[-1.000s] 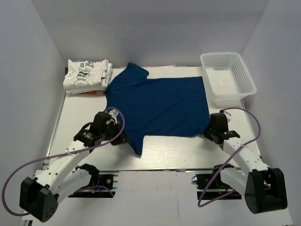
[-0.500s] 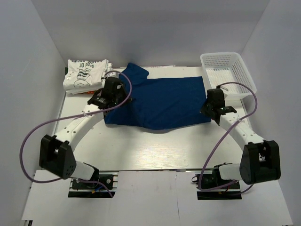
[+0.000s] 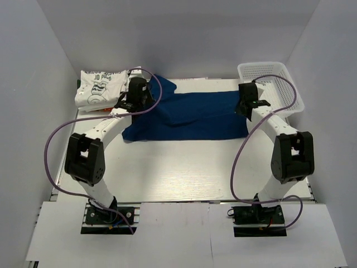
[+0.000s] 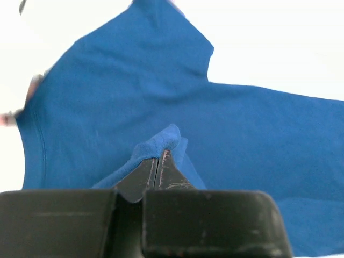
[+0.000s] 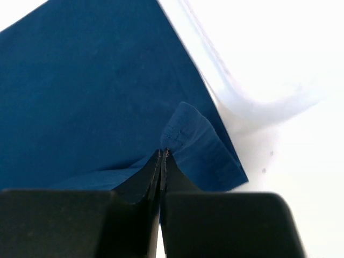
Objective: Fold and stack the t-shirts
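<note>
The navy-blue t-shirt (image 3: pixel 189 114) lies across the far half of the table, its near half folded over toward the back. My left gripper (image 3: pixel 135 100) is shut on a pinch of the shirt's edge near the left sleeve; the left wrist view shows the cloth (image 4: pixel 161 142) bunched at the closed fingertips. My right gripper (image 3: pixel 245 103) is shut on the shirt's right corner, beside the basket; the right wrist view shows that corner (image 5: pixel 185 126) in the closed jaws. A stack of folded white printed t-shirts (image 3: pixel 101 88) sits at the far left.
A white plastic mesh basket (image 3: pixel 273 84) stands at the far right corner, close to my right gripper. A small orange-red item (image 3: pixel 106 110) lies by the white stack. Grey walls close in the table on three sides.
Both arms have swung from the near edge to the far side, carrying the shirt's near hem with them. The shirt has gone from flat to folded in half lengthwise.
</note>
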